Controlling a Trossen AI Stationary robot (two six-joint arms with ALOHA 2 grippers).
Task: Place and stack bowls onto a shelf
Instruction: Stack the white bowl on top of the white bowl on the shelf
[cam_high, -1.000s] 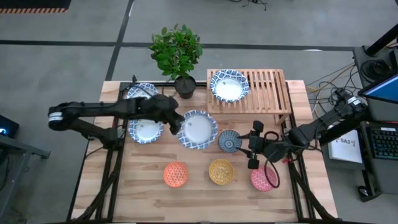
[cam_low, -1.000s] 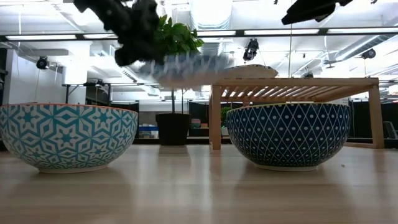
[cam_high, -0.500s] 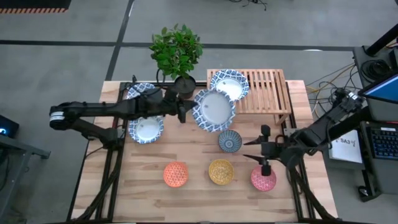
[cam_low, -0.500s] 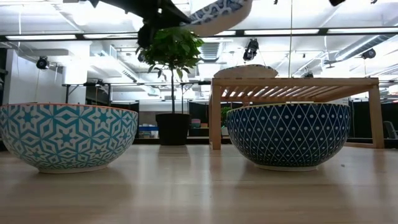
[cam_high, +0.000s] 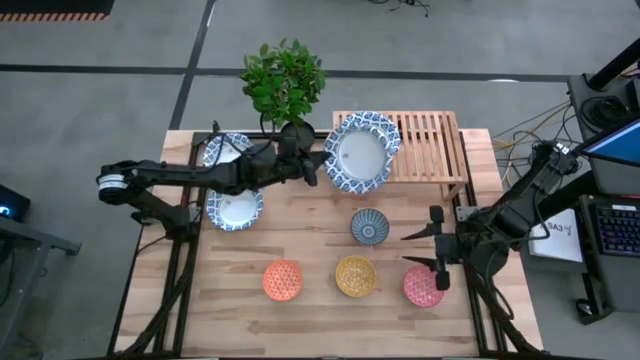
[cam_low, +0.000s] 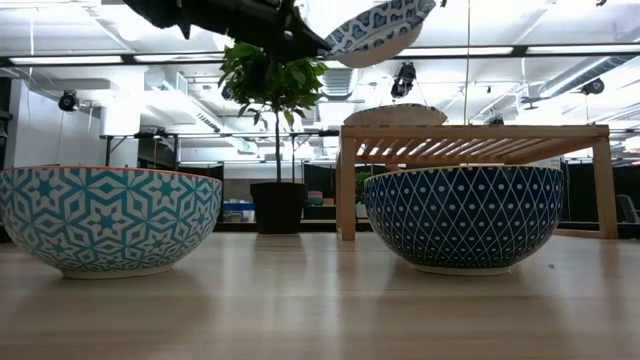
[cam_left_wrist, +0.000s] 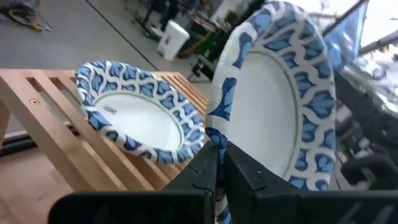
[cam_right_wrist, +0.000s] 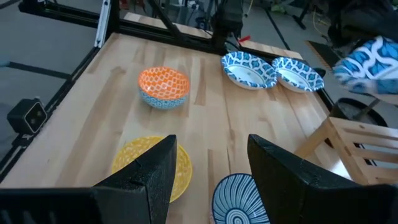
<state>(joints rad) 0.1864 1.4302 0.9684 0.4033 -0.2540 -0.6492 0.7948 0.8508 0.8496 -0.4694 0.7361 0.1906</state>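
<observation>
**What the views hide or cut off**

From above, the lifted bowl (cam_high: 361, 158) covers nearly all of the bowl already on the shelf (cam_high: 430, 145); only that bowl's far rim shows. The left gripper (cam_high: 312, 170) is small and dark there, its fingers hard to make out. The pink-red bowl (cam_high: 422, 289) is partly hidden under the right gripper (cam_high: 436, 258).

In the low view, the lifted bowl's (cam_low: 378, 28) top is cut by the frame edge, and the shelf bowl (cam_low: 402, 115) shows only as a sliver.

In the right wrist view, the yellow bowl (cam_right_wrist: 130, 158) and dark blue bowl (cam_right_wrist: 236, 196) are partly hidden behind the fingers (cam_right_wrist: 152, 180), and the lifted bowl (cam_right_wrist: 370, 59) is blurred and cut off.
</observation>
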